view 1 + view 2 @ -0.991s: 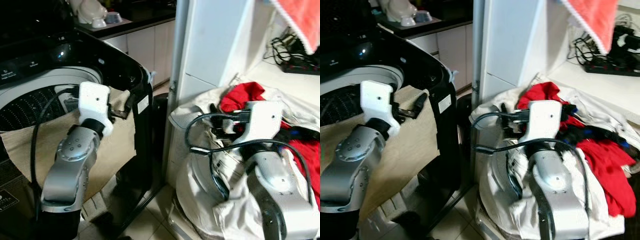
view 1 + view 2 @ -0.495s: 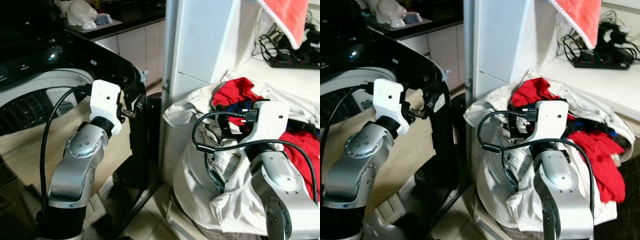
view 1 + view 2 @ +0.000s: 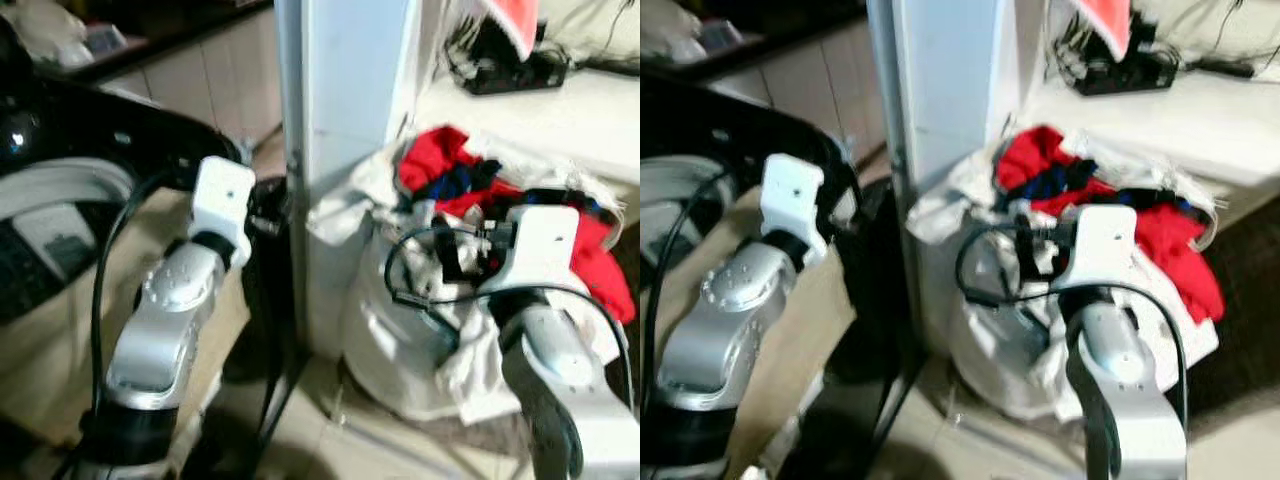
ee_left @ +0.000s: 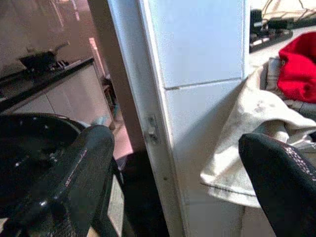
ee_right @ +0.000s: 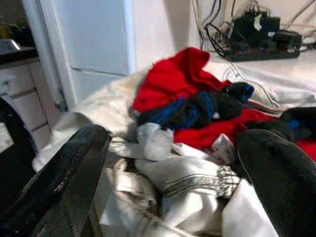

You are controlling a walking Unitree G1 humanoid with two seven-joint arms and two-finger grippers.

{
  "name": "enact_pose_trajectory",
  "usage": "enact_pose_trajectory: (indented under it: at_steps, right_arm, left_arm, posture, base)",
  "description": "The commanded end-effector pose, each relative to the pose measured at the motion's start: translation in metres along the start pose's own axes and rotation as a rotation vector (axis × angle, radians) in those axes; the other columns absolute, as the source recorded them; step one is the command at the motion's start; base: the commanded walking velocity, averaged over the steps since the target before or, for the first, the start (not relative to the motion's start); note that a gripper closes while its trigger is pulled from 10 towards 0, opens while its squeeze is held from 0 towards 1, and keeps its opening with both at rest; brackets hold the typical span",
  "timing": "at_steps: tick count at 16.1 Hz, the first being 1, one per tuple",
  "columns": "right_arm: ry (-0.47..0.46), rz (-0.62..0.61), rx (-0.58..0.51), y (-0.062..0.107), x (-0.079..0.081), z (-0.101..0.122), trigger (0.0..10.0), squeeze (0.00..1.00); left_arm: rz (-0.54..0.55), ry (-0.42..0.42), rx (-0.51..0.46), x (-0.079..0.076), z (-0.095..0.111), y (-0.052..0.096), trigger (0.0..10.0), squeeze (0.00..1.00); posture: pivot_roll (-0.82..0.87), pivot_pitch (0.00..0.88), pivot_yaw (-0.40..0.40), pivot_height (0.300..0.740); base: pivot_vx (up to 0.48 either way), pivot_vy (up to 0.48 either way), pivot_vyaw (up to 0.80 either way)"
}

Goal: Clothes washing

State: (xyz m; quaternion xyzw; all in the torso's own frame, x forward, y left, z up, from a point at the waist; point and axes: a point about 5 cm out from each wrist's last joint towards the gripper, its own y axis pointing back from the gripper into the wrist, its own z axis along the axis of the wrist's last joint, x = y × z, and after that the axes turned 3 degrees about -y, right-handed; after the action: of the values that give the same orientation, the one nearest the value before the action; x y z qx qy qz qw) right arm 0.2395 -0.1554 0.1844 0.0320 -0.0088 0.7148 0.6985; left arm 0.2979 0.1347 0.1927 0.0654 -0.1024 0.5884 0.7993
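Note:
A heap of laundry fills a white bag [image 3: 400,340] on the floor at the right: a red garment [image 3: 440,165], a dark blue and black piece [image 5: 207,106] and cream clothes [image 5: 182,173]. My right gripper [image 3: 450,250] hovers just above the cream clothes, open [image 5: 173,182], its fingers [image 5: 69,168] wide apart and holding nothing. The black top-loading washing machine [image 3: 60,130] stands at the left with a beige cloth [image 3: 60,330] draped over its front. My left gripper [image 3: 268,210] is open [image 4: 182,182] by the washer's right corner, facing the white pillar.
A white pillar [image 3: 340,100] stands between the washer and the bag. Behind the laundry runs a white ledge [image 3: 560,110] with a black power strip [image 3: 510,70] and cables. An orange-red towel [image 3: 515,20] hangs above it. Pale floor tiles [image 3: 330,430] lie below.
The view has swung right and down, and is blurred. My left gripper is still by the washer's right corner. The right gripper stays over the laundry.

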Motion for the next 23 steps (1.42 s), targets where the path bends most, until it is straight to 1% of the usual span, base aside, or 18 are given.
enact_pose_trajectory:
  at_steps: [1,3,6,8,11,18,19,21,23]
  right_arm:
    - [-0.003,-0.001,-0.003,-0.0001,-0.0003,0.002,10.0,0.0]
    - [-0.002,0.001,-0.001,-0.0004,-0.0002,0.0015,10.0,0.0]
    - [0.008,0.001,0.002,-0.0008,-0.0011,0.0009,10.0,0.0]
    - [0.009,-0.001,-0.001,-0.0014,-0.0021,0.0012,10.0,0.0]
    - [0.002,-0.008,-0.005,-0.0019,-0.0028,0.0012,10.0,0.0]
    - [-0.001,-0.023,0.007,0.0003,-0.0045,-0.0027,10.0,0.0]
    - [0.013,-0.02,0.007,0.0001,-0.0042,-0.0023,10.0,0.0]
    - [0.092,0.031,0.006,-0.0013,-0.0018,0.0001,10.0,0.0]
    - [0.101,0.045,0.005,-0.0019,-0.0012,0.0007,10.0,0.0]
  left_arm:
    - [0.005,0.0,-0.004,0.0012,0.0016,-0.0006,10.0,0.0]
    - [0.013,0.044,-0.005,0.0014,0.0026,-0.0011,10.0,0.0]
    - [0.024,0.038,-0.003,0.0019,0.0021,-0.0017,10.0,0.0]
    - [0.018,-0.007,-0.014,0.0014,0.0034,-0.0023,10.0,0.0]
    - [0.003,0.008,-0.02,-0.0003,0.0041,-0.0022,10.0,0.0]
    - [-0.002,0.015,-0.022,-0.001,0.005,-0.002,10.0,0.0]
    - [0.003,0.022,-0.02,-0.0004,0.0047,-0.0018,10.0,0.0]
    - [0.023,0.026,-0.011,0.0002,0.0027,0.0004,10.0,0.0]
    - [0.044,0.031,-0.01,0.0023,0.0017,0.0029,10.0,0.0]
  posture:
    - [-0.12,0.0,0.03,0.74]
    - [-0.11,0.0,0.032,0.74]
    - [-0.11,0.0,0.031,0.74]
    - [-0.11,0.0,0.031,0.74]
    - [-0.12,0.0,0.034,0.74]
    - [-0.12,0.0,0.04,0.74]
    - [-0.12,0.0,0.041,0.74]
    - [-0.12,0.0,0.035,0.74]
    - [-0.12,0.0,0.033,0.74]
  base:
    - [0.0,-0.48,0.0]
    - [0.0,0.0,0.0]
    - [0.0,0.0,0.0]
    - [0.0,0.0,0.0]
    - [0.0,0.0,0.0]
    - [0.307,0.0,0.0]
    - [0.319,0.0,0.0]
    - [0.317,0.0,0.75]
    - [0.317,0.0,0.8]
